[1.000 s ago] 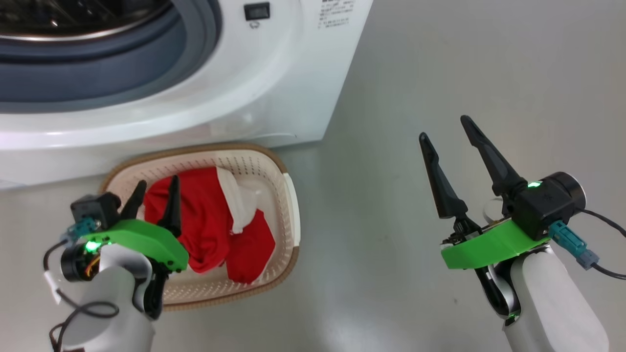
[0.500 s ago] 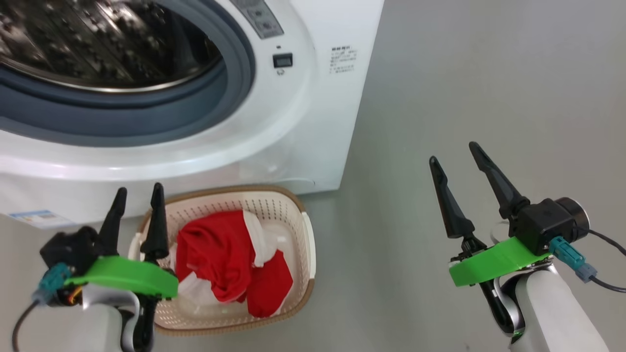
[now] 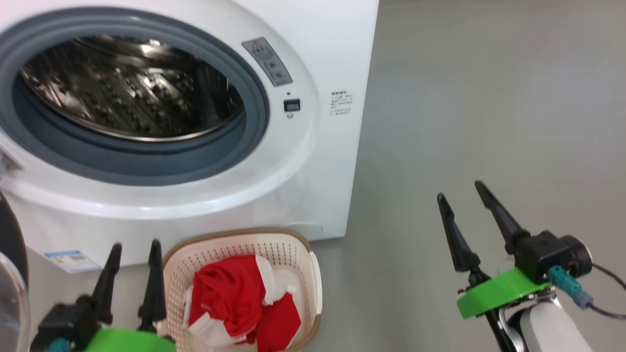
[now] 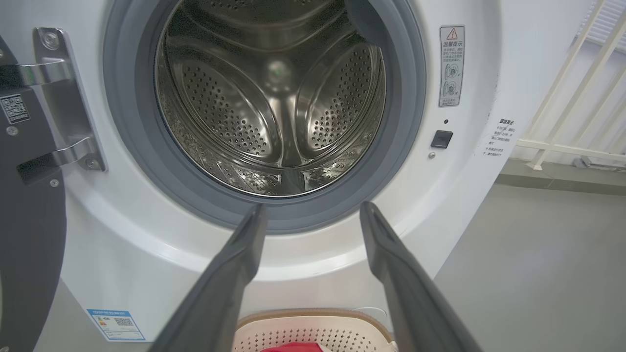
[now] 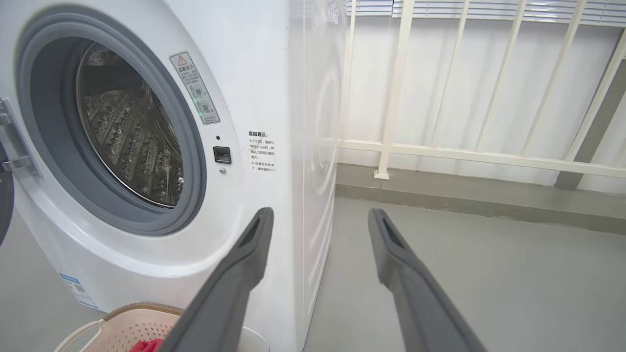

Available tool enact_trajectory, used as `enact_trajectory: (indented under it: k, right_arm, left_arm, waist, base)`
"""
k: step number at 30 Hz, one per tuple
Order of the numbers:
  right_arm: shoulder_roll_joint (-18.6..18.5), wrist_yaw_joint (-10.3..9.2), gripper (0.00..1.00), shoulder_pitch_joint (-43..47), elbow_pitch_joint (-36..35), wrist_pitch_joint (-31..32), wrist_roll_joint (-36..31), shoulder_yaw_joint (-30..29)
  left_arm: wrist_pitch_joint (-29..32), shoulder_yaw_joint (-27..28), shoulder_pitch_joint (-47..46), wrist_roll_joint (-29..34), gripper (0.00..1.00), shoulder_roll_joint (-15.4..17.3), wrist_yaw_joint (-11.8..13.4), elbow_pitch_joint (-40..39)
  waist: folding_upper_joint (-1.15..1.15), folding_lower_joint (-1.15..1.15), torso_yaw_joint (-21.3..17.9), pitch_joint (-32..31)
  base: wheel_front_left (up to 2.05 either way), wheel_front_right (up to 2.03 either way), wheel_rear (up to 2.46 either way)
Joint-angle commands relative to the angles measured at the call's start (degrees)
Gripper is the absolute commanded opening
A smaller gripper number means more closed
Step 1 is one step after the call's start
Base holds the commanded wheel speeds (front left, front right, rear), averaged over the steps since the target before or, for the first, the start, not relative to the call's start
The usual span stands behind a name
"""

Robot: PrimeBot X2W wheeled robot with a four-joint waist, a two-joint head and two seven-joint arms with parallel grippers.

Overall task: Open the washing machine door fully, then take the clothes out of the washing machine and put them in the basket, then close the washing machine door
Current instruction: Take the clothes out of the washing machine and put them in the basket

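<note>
**Setting.** Plain grey floor (image 3: 464, 98). A white railing (image 5: 440, 151) stands behind, beyond the right end effector.

**Item 1, left end effector (image 3: 135, 246).** 2 long dark fingers spread wide with nothing between them, pointing at the machine front.

**Item 2, right end effector (image 3: 460, 191).** 2 fingers likewise parted and empty, over bare floor, well apart from everything else listed.

**Item 3, the basket (image 3: 244, 233).** On the floor just right of the left end effector, at the machine's foot.

**Item 4, the clothes (image 3: 230, 298).** Heaped inside the basket, below and right of the left fingers. Judged soft, limp and light, and in no need of further handling.

**Item 5, the washing machine (image 3: 313, 161).** Directly ahead of and above the left end effector. The visible part of the steel drum (image 4: 274, 112) shows no fabric.

**Item 6, the washing machine door (image 4: 29, 234).**
- Position: swung open, hung on its metal hinge (image 4: 63, 73), close to the left of the left end effector and far from the right one.
- Handling, as judged: rigid and fairly heavy, and it travels on a fixed arc. The glossy rim is probably slippery, and the glass bowl should be spared.
- Best contact: a push on the rim's free edge, farthest from the hinge, rather than a pinch.
- Closing it appears to be the step left.
</note>
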Motion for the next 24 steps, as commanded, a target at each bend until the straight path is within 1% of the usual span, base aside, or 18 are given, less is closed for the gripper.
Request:
enact_trajectory:
  k: [1, 6, 12, 24]
  right_arm:
    - [0.15, 0.28, 1.0, 0.56, -1.09, -0.36, -0.36, 0.85]
    - [0.15, 0.28, 1.0, 2.79, -0.79, -0.36, -0.23, 0.56]
    - [0.15, 0.28, 1.0, 4.6, -1.57, -0.36, -0.91, 0.07]
    - [0.15, 0.28, 1.0, 6.46, -2.01, -0.36, -0.94, 0.57]
  left_arm:
    - [-0.52, 2.23, 1.01, 0.56, 1.0, 0.77, 0.41, -2.36]
    - [-0.52, 2.41, 5.55, 1.13, 1.0, 0.66, 0.89, -4.63]
    - [-0.14, 2.54, 8.87, 1.12, 1.0, 0.9, 1.55, -6.63]
    - [0.84, 2.09, 10.85, 1.13, 1.0, 1.26, 2.36, -8.12]
  waist:
    - [0.0, 0.0, 0.16, -3.47]
    - [0.0, 0.0, 0.54, -6.44]
    - [0.0, 0.0, 1.02, -7.98]
    - [0.0, 0.0, 1.39, -8.89]
  base:
    - [0.0, 0.0, 0.0]
    - [0.0, 0.0, 0.0]
    - [0.0, 0.0, 0.0]
    - [0.0, 0.0, 0.0]
